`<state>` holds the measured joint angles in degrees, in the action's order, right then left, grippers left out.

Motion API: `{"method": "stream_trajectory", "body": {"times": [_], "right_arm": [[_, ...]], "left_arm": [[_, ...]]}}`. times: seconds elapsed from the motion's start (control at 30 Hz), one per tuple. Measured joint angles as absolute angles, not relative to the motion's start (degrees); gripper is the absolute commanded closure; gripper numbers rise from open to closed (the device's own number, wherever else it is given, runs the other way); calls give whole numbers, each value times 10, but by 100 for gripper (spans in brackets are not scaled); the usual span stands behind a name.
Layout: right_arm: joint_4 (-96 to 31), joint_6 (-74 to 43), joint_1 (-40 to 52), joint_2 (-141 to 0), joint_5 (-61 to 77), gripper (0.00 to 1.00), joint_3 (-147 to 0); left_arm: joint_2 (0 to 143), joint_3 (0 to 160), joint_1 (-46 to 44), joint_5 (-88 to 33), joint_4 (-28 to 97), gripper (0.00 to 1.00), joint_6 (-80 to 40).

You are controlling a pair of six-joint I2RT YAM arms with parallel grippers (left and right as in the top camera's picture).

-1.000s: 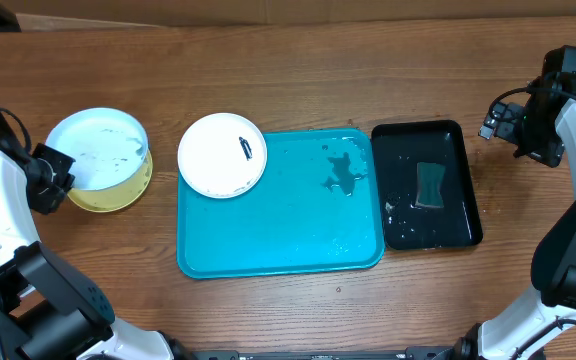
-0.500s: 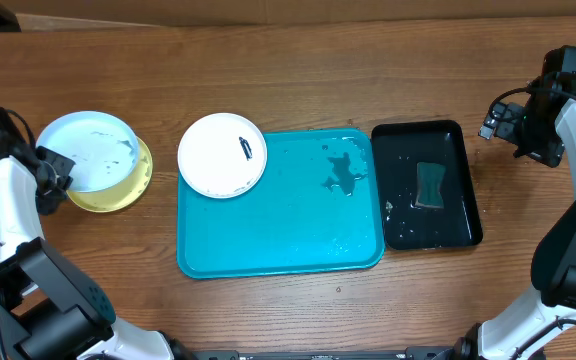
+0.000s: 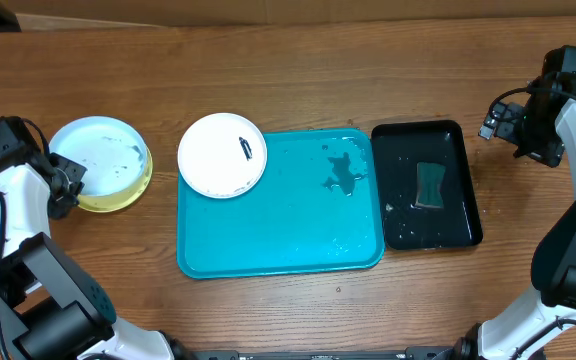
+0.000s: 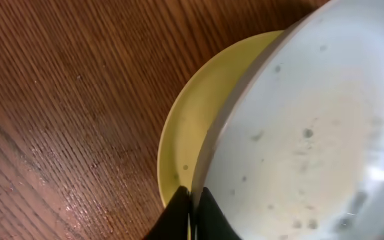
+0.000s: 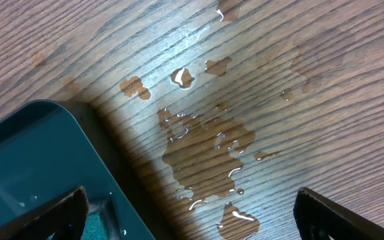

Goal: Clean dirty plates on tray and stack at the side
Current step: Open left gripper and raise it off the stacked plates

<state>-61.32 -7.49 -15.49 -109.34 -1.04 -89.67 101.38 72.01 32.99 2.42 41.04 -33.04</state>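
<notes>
Inventory: wood surface (image 3: 298,70), two arms.

1. Tray (image 3: 268,245): turquoise, centre of the surface, wet, with a dark wet patch (image 3: 343,175) near its upper right corner.
2. White plate (image 3: 213,160): lies over the tray's upper left corner, partly overhanging the surface. One dark smear (image 3: 247,148) near its right rim.
3. Yellow plate (image 3: 118,200): flat on the surface, left of the tray and apart from it.
4. Blue plate (image 3: 93,155): held in the air above the yellow plate, offset up and left so a yellow crescent shows. Small dark specks on its white centre.
5. Black tray (image 3: 403,160): just right of the turquoise tray, wet. Holds a sponge (image 3: 430,185).
6. Left tool (image 4: 192,210): at the left edge of the blue plate, tips pressed close, pinching the blue plate's rim.
7. Right tool (image 5: 189,212): spread wide, holding nothing, above the surface by the black tray's corner, over a puddle (image 5: 209,150).
</notes>
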Motion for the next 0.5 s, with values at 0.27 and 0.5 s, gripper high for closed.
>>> {"method": "stream_trajectory", "body": {"times": [0.27, 0.5], "right_arm": [[-613, -75, -155, -1093, -10, 0, -897], [-613, -75, -155, -1093, -11, 0, -897]], "left_arm": [[1014, 719, 330, -46, 400, 49, -306], [1014, 719, 274, -192, 392, 46, -214]]}}
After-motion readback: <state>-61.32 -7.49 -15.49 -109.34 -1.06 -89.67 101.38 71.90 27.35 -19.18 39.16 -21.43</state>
